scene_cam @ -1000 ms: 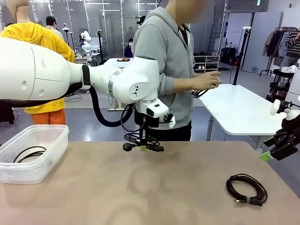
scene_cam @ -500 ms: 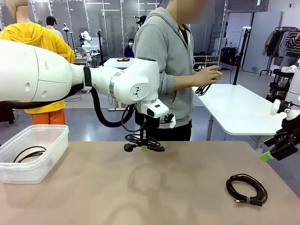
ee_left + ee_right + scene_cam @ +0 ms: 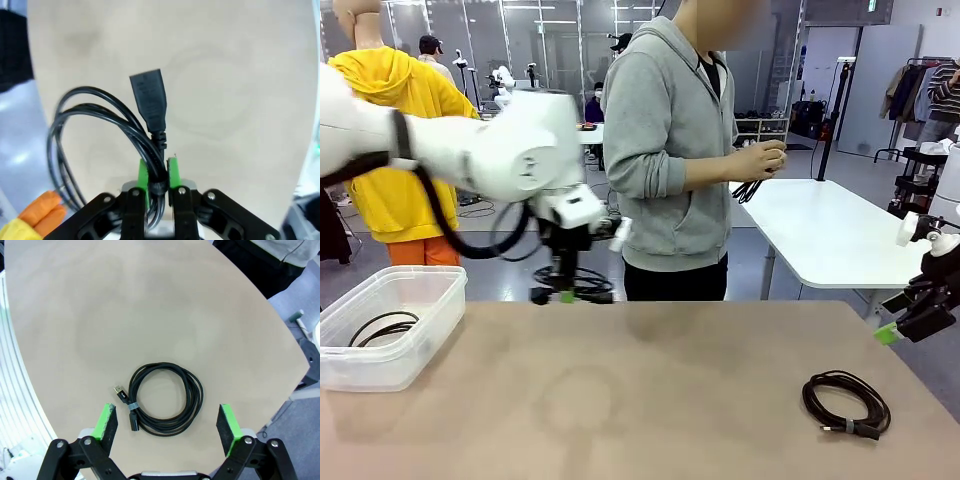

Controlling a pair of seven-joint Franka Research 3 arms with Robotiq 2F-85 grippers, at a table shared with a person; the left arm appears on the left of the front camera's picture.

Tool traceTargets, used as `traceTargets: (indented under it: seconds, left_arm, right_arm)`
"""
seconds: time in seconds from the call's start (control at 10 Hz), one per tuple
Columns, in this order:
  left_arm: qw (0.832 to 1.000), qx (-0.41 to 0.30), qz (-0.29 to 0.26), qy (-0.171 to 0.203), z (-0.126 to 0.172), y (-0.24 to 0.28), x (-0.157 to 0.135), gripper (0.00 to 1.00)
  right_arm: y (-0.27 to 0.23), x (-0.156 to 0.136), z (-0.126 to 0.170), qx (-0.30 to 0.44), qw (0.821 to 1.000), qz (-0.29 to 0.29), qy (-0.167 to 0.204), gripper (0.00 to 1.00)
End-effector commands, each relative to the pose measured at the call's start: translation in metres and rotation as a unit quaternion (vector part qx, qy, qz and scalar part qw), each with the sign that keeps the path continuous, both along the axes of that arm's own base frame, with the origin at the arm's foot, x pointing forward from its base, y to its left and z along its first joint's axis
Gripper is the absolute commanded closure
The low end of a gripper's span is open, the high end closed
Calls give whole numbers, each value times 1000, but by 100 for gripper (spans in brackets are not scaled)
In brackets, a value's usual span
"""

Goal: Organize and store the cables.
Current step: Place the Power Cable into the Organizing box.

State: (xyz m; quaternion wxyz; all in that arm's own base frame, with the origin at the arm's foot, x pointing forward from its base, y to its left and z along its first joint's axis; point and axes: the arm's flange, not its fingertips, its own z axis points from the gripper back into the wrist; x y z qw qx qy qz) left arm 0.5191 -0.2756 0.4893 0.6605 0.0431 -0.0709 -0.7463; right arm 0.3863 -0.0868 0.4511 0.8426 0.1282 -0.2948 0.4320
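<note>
Left gripper (image 3: 156,172) clamped on a cable, right gripper (image 3: 168,425) wide open above another.
My left pads (image 3: 143,172) pinch the held cable (image 3: 100,107) tight just under its black plug (image 3: 150,97), its loops hanging above the far edge of the table (image 3: 650,400), to the right of the clear bin (image 3: 395,275), where a binned coil (image 3: 382,327) lies. My right jaws are spread over the flat coil (image 3: 135,415) near the table's right end. Beyond the table, the person's hands (image 3: 760,163) hold another cable (image 3: 748,190).
</note>
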Motion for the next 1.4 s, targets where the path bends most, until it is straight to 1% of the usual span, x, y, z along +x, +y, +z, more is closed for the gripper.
traceTargets:
  seconds: [0.0, 0.2, 0.3, 0.4, 0.7, 0.9, 1.0, 1.3]
  left_arm:
    - [997, -56, -5, -48, -7, 92, -53, 82]
    - [992, -93, 22, -86, -2, 171, -76, 82]
    - [992, -85, 27, -92, 0, 206, -88, 82]
    - [992, -75, 28, -98, 2, 231, -92, 82]
    - [990, -60, 85, -98, -3, 293, -73, 82]
    - [988, -65, 103, -95, -8, 325, -58, 82]
    - [988, -74, 98, -96, -11, 337, -52, 82]
    - [985, -83, 131, -71, -31, 355, -31, 82]
  right_arm:
    - [0, 1, 1, 0, 1000, 4, 3, 0]
    - [0, 1, 1, 0, 1000, 4, 3, 0]
    - [0, 1, 1, 0, 1000, 4, 3, 0]
    - [0, 1, 1, 0, 1000, 4, 3, 0]
    - [0, 1, 1, 0, 1000, 4, 3, 0]
    - [0, 1, 1, 0, 1000, 4, 3, 0]
    - [0, 1, 1, 0, 1000, 4, 3, 0]
    - [0, 1, 1, 0, 1000, 4, 3, 0]
